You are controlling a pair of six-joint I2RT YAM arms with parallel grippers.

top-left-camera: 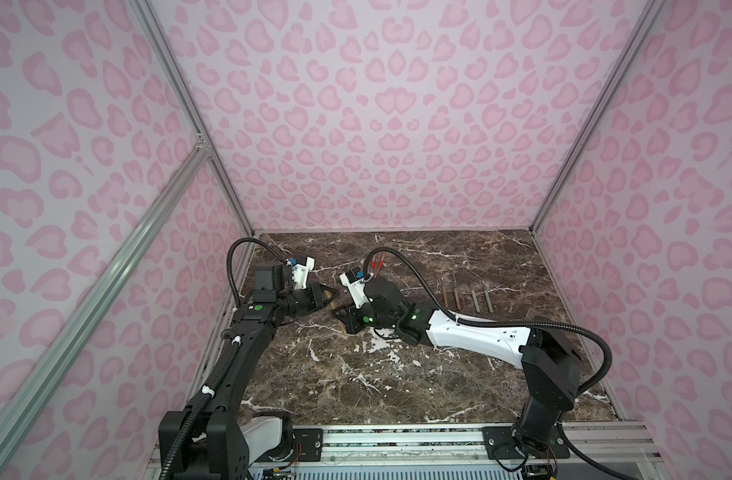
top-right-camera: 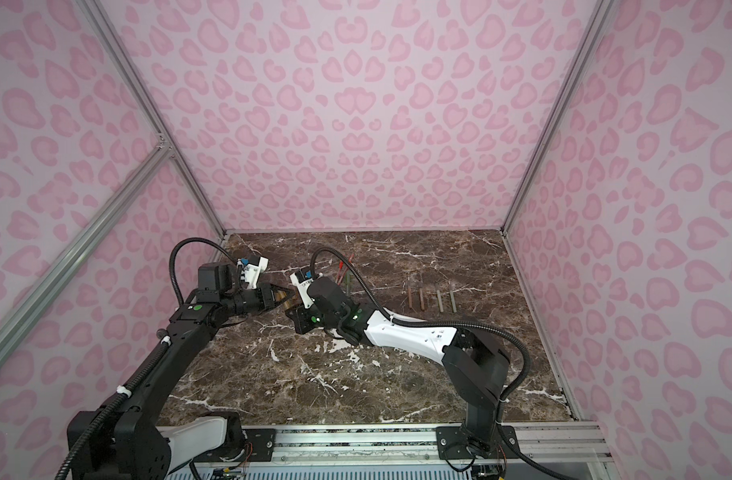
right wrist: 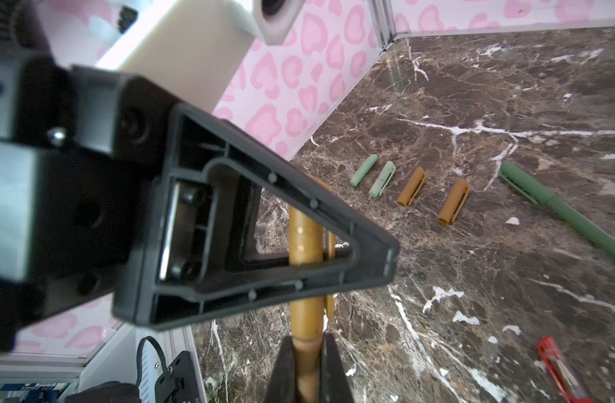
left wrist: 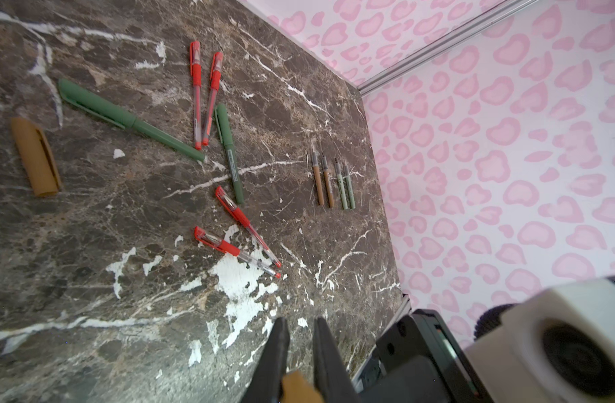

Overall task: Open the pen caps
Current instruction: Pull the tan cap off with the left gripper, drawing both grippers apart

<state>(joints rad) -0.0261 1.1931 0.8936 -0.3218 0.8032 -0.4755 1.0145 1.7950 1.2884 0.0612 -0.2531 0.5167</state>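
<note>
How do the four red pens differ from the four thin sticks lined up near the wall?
The red pens wear caps; the thin sticks are pen barrels with bare tips. The red pens are red and clear, the barrels tan and pale green. The red pens lie at odd angles, the barrels in a neat row. All lie flat on the marble table.

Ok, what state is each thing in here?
tan pen: held between both grippers, cap seemingly on.
left gripper: shut on its cap end.
right gripper: shut on its barrel.
four loose caps: off, lying in a row.
four bare barrels: uncapped, in a row.
two green pens: capped, lying.
four red pens: capped, lying.
</note>
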